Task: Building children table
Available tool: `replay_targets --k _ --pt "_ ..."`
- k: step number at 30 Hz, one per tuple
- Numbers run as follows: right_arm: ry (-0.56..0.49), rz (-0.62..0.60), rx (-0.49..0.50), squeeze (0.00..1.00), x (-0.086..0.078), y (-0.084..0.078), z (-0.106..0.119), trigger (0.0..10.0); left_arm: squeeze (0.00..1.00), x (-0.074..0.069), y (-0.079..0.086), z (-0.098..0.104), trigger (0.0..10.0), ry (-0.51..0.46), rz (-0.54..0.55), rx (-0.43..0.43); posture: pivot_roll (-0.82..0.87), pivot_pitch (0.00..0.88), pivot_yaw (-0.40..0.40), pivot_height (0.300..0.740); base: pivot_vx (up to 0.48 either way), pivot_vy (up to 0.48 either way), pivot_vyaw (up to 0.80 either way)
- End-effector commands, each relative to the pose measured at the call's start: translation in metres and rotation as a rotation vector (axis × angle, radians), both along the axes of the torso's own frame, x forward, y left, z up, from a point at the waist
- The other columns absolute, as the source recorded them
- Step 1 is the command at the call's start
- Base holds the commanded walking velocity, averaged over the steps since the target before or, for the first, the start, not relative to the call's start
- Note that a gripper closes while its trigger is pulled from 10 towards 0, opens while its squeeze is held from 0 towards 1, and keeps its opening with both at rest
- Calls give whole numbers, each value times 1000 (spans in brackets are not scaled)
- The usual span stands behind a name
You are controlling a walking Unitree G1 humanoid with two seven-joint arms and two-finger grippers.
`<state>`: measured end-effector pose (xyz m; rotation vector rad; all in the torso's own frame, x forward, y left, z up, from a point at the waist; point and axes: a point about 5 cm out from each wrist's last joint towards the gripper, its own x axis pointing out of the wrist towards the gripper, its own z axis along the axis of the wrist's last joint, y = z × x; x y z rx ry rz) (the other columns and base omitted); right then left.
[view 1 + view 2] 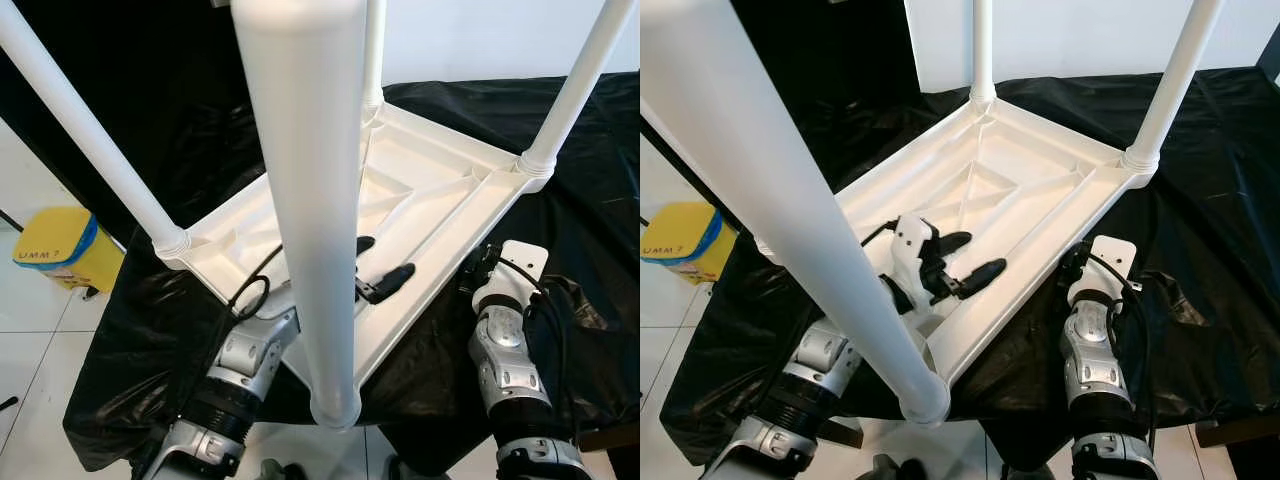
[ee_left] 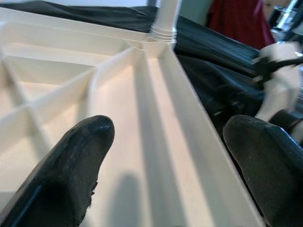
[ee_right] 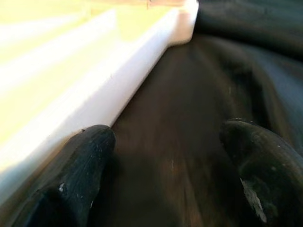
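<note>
A white plastic children's table lies upside down on a black cloth (image 1: 1210,180), its ribbed underside (image 1: 1040,190) facing up. Its legs stand upward: a near one (image 1: 790,200), a far one (image 1: 983,50), one at the right corner (image 1: 1170,80) and one at the left (image 1: 90,140). My left gripper (image 1: 975,253) is open inside the underside near the front rim, holding nothing; one black finger (image 2: 80,156) hovers over a rib channel. My right gripper (image 3: 165,156) is open over the cloth just outside the table's right rim (image 3: 94,90), with its arm (image 1: 1095,340) beside that edge.
A yellow box with a blue band (image 1: 60,248) stands on the white tiled floor to the left. The cloth hangs over the edges of a low support. A white wall (image 1: 1080,40) rises behind. Something red (image 2: 236,21) shows beyond the far corner.
</note>
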<state>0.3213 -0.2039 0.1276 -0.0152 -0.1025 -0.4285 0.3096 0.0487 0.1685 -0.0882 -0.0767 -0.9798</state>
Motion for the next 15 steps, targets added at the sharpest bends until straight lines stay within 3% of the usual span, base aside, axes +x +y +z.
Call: replay_targets --k 1,10,15 --pt "-95 76 -19 0 6 16 25 10000 0 5 9 1 10000 -9 18 9 -155 127 73 740 0 0 0" --pt "-101 -16 -41 0 -8 -5 25 10000 0 17 38 12 10000 -37 109 -9 -151 127 67 740 0 0 0" --pt "-170 60 -61 0 -16 -2 35 10000 0 15 41 12 10000 -39 134 -35 -158 126 64 740 0 0 0"
